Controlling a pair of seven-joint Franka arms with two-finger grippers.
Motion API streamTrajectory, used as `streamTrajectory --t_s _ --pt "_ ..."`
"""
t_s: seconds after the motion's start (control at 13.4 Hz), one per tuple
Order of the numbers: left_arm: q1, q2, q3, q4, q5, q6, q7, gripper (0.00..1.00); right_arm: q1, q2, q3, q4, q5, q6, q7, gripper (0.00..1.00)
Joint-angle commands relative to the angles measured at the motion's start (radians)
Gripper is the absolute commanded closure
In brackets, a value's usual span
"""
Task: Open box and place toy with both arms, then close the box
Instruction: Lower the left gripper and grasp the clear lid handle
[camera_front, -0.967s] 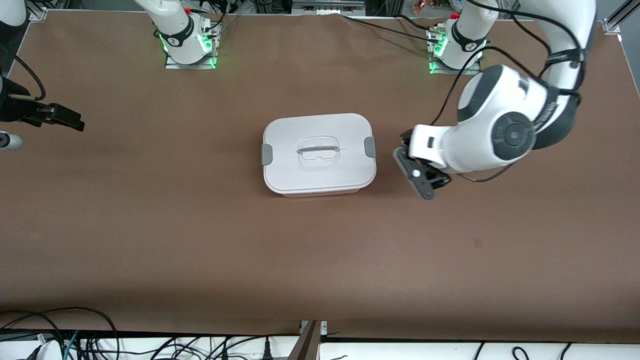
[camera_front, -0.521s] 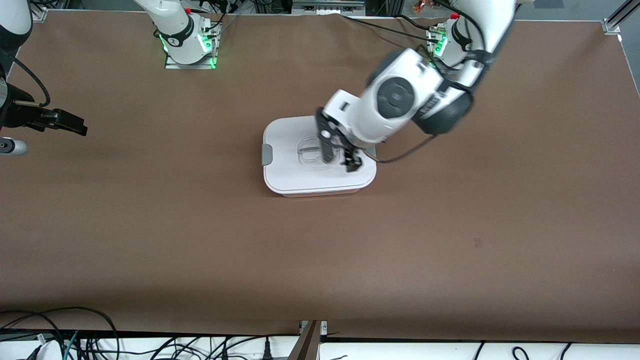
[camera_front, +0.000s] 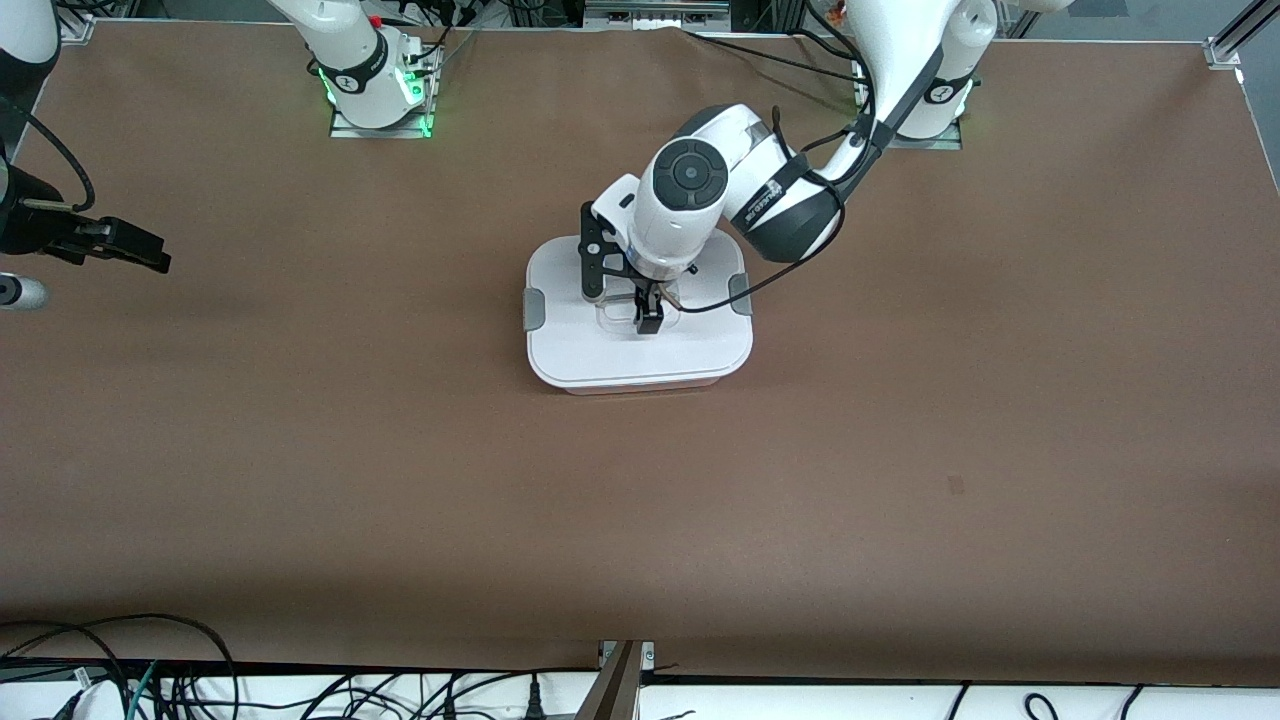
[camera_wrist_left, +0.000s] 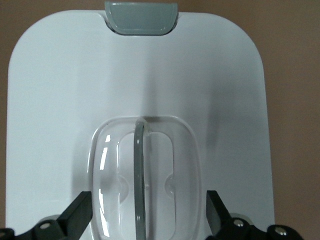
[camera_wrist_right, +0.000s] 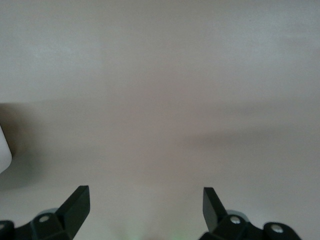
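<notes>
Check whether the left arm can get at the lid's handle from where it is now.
Probably yes. The left gripper is open right above the lid, fingers either side of the clear handle, and nothing lies between.

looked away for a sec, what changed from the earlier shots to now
The left gripper swung in from beside the box at the left arm's end and now sits over the lid, open fingers straddling the clear handle without gripping it. The box has not moved, both grey clips are still down, and the right gripper stays open, waiting at the right arm's end.
</notes>
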Motion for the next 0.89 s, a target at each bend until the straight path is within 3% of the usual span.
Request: streamTrajectory --t_s 0.0,0.07,0.3,0.52,0.82 --pt "-0.019 -0.007 0.006 -0.001 0.025 0.014 0.014 0.83 -0.002 0.013 0.004 0.019 0.018 -0.001 -0.014 0.00" --pt "-0.019 -0.010 0.006 -0.001 0.024 0.012 0.014 1.00 0.000 0.016 0.004 0.015 0.017 -0.001 -0.016 0.00" --pt "-0.013 -0.037 0.004 0.001 0.024 -0.006 0.022 1.00 0.000 0.047 0.004 0.015 0.017 -0.006 -0.017 0.00" --pt "-0.004 -0.086 0.004 0.013 0.011 -0.119 0.023 1.00 0.002 0.053 0.004 0.015 0.017 -0.007 -0.016 0.00" --pt "0.083 -0.112 0.004 0.157 0.007 -0.419 0.030 1.00 0.002 0.060 0.004 0.015 0.017 -0.007 -0.014 0.00"
